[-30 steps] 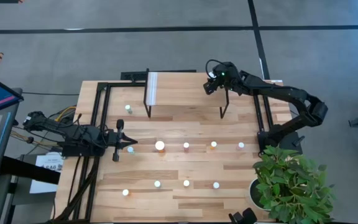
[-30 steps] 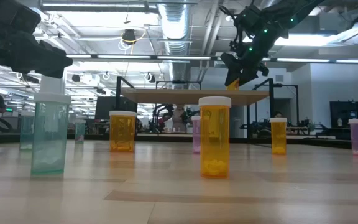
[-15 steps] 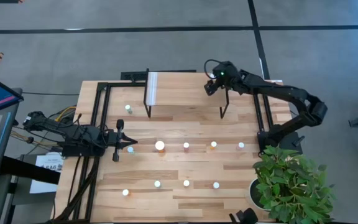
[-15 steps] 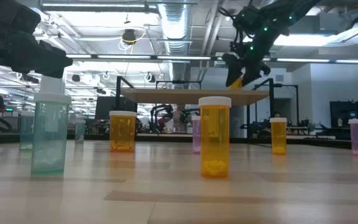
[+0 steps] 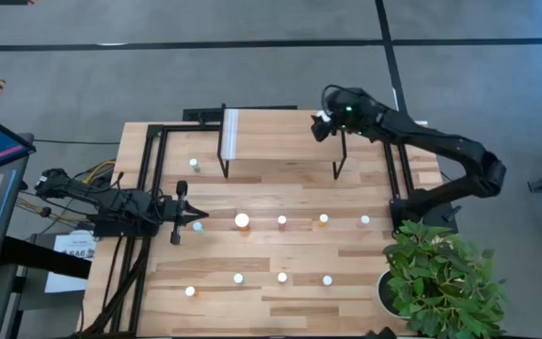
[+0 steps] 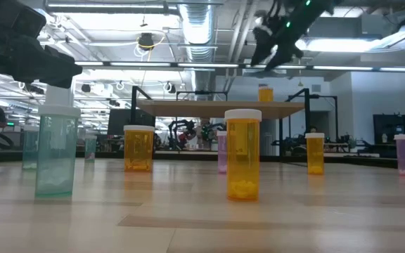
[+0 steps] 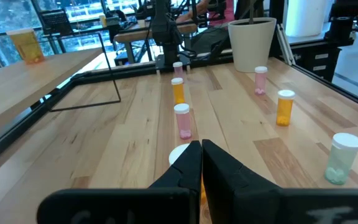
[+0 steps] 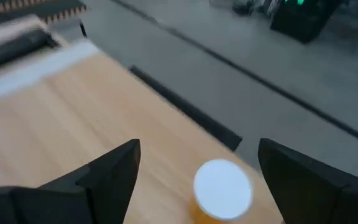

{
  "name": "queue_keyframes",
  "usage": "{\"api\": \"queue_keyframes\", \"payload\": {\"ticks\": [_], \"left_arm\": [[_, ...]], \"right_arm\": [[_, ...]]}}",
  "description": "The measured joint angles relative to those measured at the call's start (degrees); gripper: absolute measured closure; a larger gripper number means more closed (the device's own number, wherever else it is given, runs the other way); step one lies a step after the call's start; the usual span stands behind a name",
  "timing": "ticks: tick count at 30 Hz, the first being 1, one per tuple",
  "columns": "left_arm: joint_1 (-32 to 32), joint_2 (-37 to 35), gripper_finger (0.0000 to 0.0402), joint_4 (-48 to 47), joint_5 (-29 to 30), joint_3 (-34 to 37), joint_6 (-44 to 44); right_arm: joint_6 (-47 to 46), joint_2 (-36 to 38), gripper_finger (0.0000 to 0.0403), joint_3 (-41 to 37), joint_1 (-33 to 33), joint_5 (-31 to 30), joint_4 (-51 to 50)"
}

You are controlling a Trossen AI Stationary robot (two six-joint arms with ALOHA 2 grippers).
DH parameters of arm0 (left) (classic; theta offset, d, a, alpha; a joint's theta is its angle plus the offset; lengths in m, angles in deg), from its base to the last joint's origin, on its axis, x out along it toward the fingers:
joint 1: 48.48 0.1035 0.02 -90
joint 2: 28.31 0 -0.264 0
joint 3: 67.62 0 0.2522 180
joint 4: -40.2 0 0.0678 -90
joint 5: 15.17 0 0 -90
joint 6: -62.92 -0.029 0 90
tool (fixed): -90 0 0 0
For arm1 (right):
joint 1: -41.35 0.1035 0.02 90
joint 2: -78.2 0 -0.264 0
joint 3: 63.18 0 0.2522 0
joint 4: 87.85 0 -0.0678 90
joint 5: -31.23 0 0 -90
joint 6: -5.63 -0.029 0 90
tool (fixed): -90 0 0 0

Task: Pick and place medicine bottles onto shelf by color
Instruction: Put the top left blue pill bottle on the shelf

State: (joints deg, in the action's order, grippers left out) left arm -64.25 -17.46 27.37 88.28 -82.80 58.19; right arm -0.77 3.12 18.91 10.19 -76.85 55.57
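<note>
Shelf (image 5: 280, 141) at the table's far side carrying one orange bottle (image 6: 265, 93) near its right end, directly below the right gripper (image 8: 197, 171), whose fingers stand wide apart and empty; left gripper (image 7: 201, 163), fingers pressed together, low at the table's left; no legible writing.

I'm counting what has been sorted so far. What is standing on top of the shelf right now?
One orange medicine bottle with a white cap stands near one end of the shelf, with the open right gripper above it. Nothing else shows there, though the arm hides that end in the overhead view.
</note>
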Motion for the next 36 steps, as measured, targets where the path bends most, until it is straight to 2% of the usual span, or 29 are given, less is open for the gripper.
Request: {"api": "queue_keyframes", "payload": {"ticks": [8,13,18,22,28,33,36], "left_arm": [[0.0,0.0,0.04,0.0,0.0,0.0,0.0],[0.0,0.0,0.04,0.0,0.0,0.0,0.0],[0.0,0.0,0.04,0.0,0.0,0.0,0.0],[0.0,0.0,0.04,0.0,0.0,0.0,0.0],[0.0,0.0,0.04,0.0,0.0,0.0,0.0],[0.0,0.0,0.04,0.0,0.0,0.0,0.0],[0.0,0.0,0.04,0.0,0.0,0.0,0.0]], "right_arm": [[-1.3,11.1,0.0059,0.0,0.8,-0.2,-6.3],[-3.1,18.4,0.0056,-4.8,8.7,0.3,-10.0],[-7.4,25.6,0.0059,-14.6,19.4,0.1,-9.2],[-10.4,30.3,0.0061,-24.0,27.8,-0.1,-1.8],[-11.1,33.9,0.0056,-35.6,39.4,-0.6,15.7],[-6.6,33.8,0.0059,-42.3,47.3,-4.8,29.5],[-4.5,33.1,0.0061,-43.6,49.6,-6.3,32.5]]}}
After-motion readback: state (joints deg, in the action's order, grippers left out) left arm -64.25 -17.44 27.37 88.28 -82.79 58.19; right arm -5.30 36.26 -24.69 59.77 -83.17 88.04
